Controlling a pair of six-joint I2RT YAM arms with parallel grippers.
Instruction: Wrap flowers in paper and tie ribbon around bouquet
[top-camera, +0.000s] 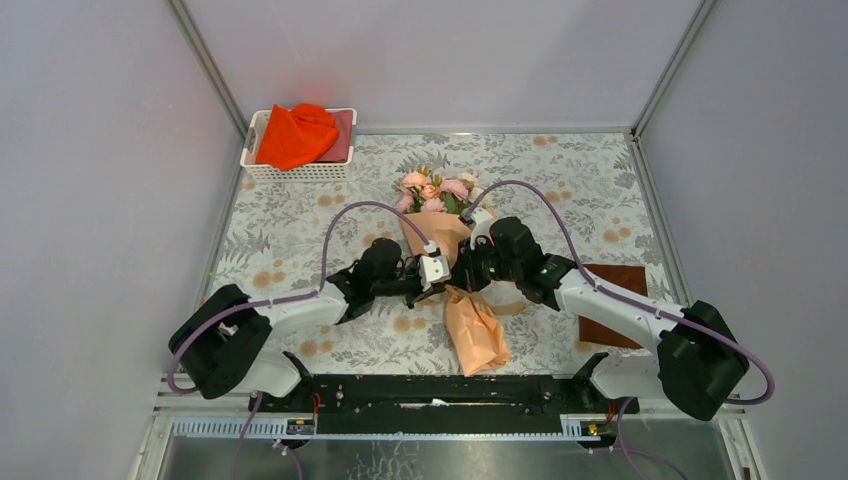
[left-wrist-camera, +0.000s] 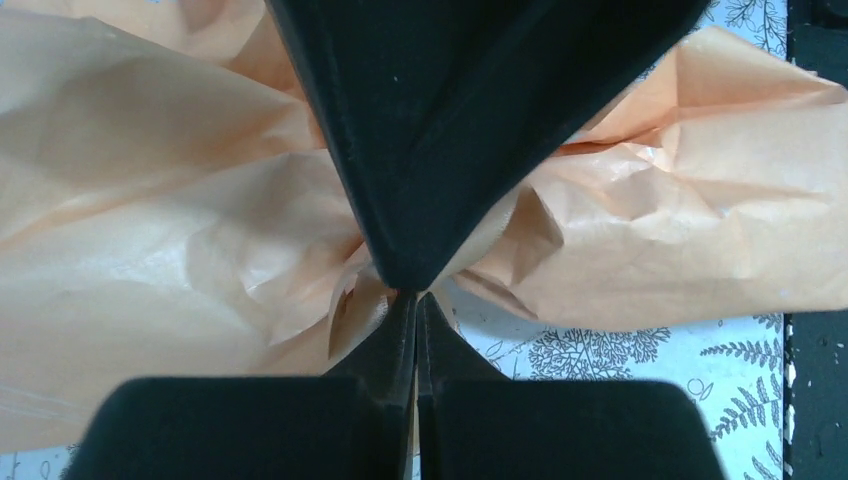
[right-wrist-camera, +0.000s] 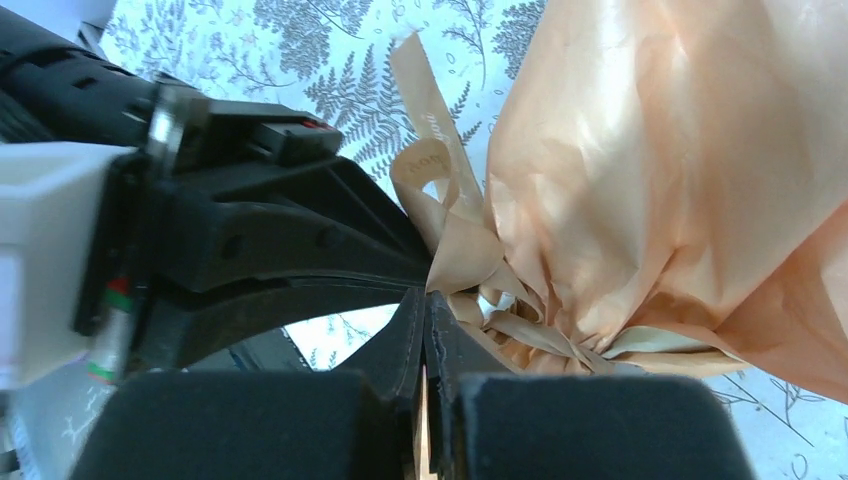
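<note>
The bouquet (top-camera: 476, 325) lies on the table, a peach-orange paper (left-wrist-camera: 150, 230) cone with the pink and cream flowers (top-camera: 432, 190) at its far end. Both grippers meet at its pinched waist. My left gripper (left-wrist-camera: 416, 298) is shut, with a thin tan strip of ribbon (left-wrist-camera: 365, 310) between its jaws. It comes in from the left (top-camera: 440, 284). My right gripper (right-wrist-camera: 427, 298) is shut too, tip to tip with the left, and a strip of ribbon (right-wrist-camera: 438, 185) runs down between its jaws. The ribbon loops and crosses around the gathered paper (right-wrist-camera: 650, 150). The stems are hidden inside.
A white basket (top-camera: 290, 172) holding an orange-red cloth (top-camera: 297, 135) stands at the back left. A brown square pad (top-camera: 612, 300) lies under my right arm. The grey leaf-patterned mat (top-camera: 300, 230) covers the table, with enclosure walls on three sides.
</note>
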